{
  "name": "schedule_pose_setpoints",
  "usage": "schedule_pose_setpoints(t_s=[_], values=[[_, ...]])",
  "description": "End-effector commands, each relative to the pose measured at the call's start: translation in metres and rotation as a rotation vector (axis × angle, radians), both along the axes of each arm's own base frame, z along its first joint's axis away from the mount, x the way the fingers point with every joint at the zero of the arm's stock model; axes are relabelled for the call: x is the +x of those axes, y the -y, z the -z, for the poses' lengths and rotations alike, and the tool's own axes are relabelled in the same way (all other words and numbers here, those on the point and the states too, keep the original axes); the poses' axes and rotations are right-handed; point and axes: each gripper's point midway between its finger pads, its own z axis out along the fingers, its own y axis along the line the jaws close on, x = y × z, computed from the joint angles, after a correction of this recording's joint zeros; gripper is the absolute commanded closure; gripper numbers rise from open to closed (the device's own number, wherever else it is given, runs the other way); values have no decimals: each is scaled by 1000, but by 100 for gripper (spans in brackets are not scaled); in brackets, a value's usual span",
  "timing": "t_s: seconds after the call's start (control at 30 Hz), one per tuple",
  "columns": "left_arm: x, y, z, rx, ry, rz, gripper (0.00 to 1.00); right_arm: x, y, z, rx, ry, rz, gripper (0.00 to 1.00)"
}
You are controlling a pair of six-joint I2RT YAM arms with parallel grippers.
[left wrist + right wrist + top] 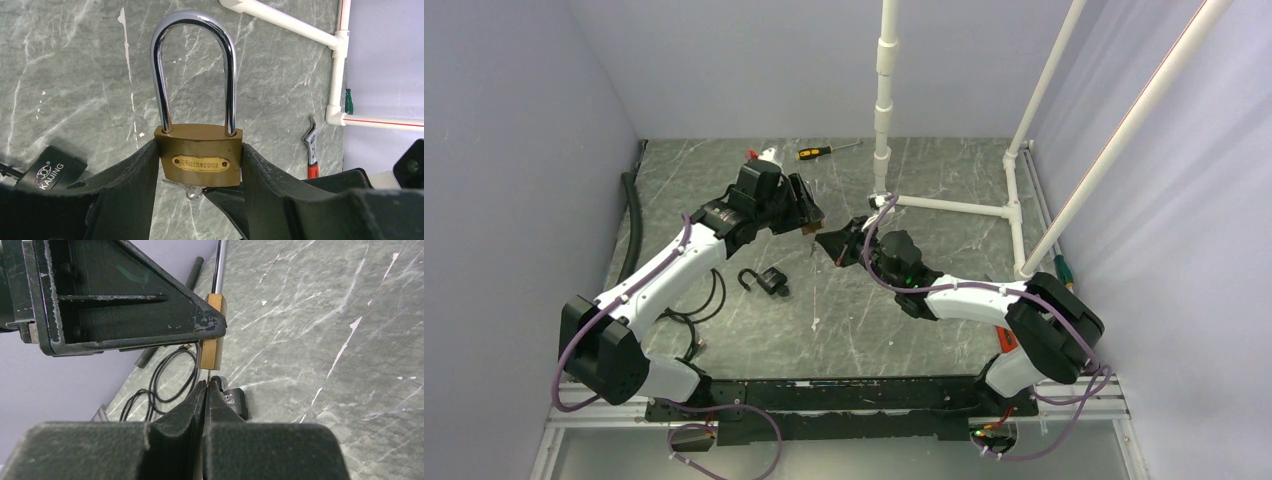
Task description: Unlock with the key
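My left gripper [200, 156] is shut on the sides of a brass padlock [199, 156] labelled "Numerous" and holds it above the table. Its chrome shackle [194, 30] stands upright with both legs seated in the body. A small silver key [186, 187] with a ring sits at the padlock's underside. My right gripper [206, 385] is shut on this key [207, 374], just under the brass body [214, 330]. In the top view the left gripper [809, 215] and right gripper [829, 243] meet at mid-table.
A black KAIJING padlock [766, 281] lies on the marble table [904, 330] below the grippers and shows in the left wrist view [52, 170]. A screwdriver [824, 152] lies at the back. A white pipe frame [954, 207] stands right. A red-handled wrench [311, 150], hose [632, 220] and cables [704, 310] lie nearby.
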Motion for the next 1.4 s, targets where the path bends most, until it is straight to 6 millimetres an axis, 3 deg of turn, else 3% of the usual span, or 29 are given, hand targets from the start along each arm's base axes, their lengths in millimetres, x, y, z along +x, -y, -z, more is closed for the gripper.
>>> schedule_pose_setpoints(t_s=[0.0,0.23,0.33,0.5,0.77,1.1,1.17,1.37], values=[[5,15,-41,-101,107,40,100,7,-7,-29,55,66,12,100],[5,16,-39,-95,102,40,100,16,-5,-40,41,95,44,100],[6,14,-40,-92,108,34,100,14,-7,-37,41,91,29,98],[7,13,-39,-83,106,26,100,11,-9,-30,19,79,12,85],[8,10,-38,-72,110,17,100,8,-6,-26,16,65,13,84],[9,8,-40,-64,118,11,100,6,-4,-19,5,40,13,76],[9,7,-41,-64,121,8,100,5,-3,-17,2,36,13,76],[9,8,-40,-64,120,11,100,6,-4,-15,4,32,13,92]])
